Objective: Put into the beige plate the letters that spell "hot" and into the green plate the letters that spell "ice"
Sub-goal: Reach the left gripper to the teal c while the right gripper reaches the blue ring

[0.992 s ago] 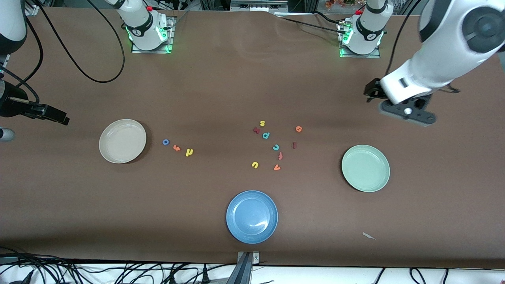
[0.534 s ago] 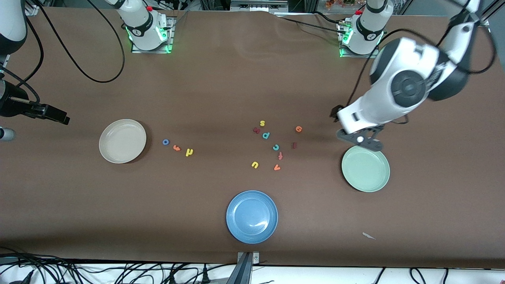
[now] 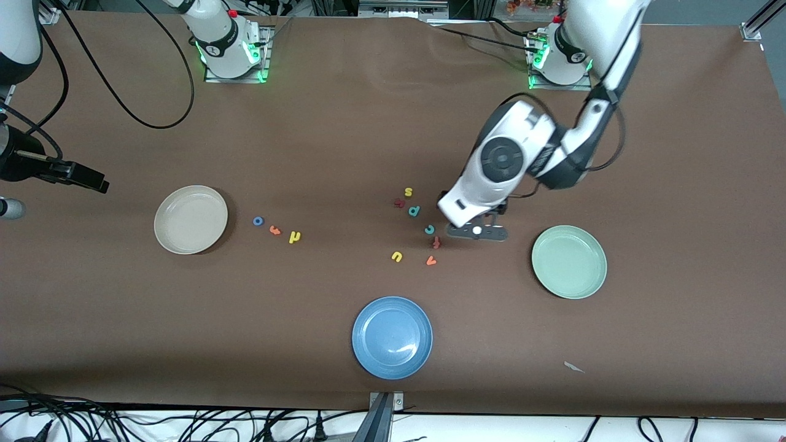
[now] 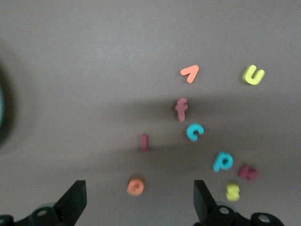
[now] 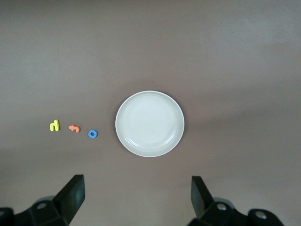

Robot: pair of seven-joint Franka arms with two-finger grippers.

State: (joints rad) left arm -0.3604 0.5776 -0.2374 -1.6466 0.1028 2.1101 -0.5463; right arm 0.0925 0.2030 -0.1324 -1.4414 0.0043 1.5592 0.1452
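The left gripper (image 4: 136, 205) hung open over the red i (image 4: 144, 142) and orange e (image 4: 135, 186) at the front view's centre, the right gripper (image 5: 136, 200) waited open, and the crowding f (image 4: 181, 108) risked being nudged.

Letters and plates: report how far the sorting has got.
Nothing is sorted: beige plate and green plate hold no letters. The left gripper, fingers open, hangs over the red i and orange e. The right gripper waits, open, over the beige plate. All twelve letters remain.
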